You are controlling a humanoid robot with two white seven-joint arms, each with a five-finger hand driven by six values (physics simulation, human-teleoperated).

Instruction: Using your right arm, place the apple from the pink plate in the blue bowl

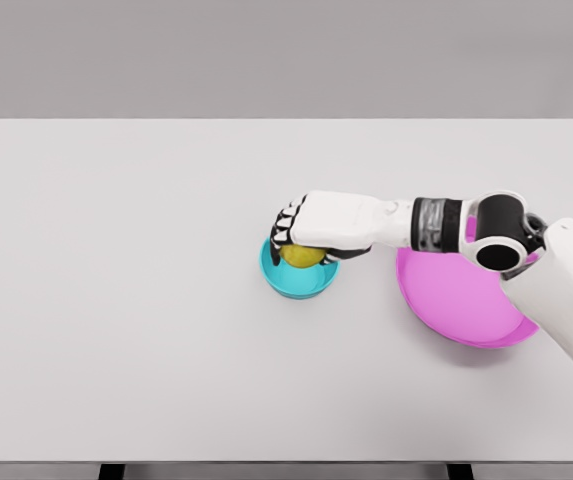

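A yellow-green apple sits low over the small blue bowl near the table's middle. My right hand reaches in from the right and covers the apple from above, its fingers curled around it. Whether the apple rests on the bowl's bottom is hidden by the hand. The pink plate lies to the right of the bowl, partly under my right forearm, and nothing shows on it. My left arm is out of view.
The white table stretches wide to the left and front of the bowl. Its far edge meets a grey wall. My right elbow and upper arm hang over the plate's right side.
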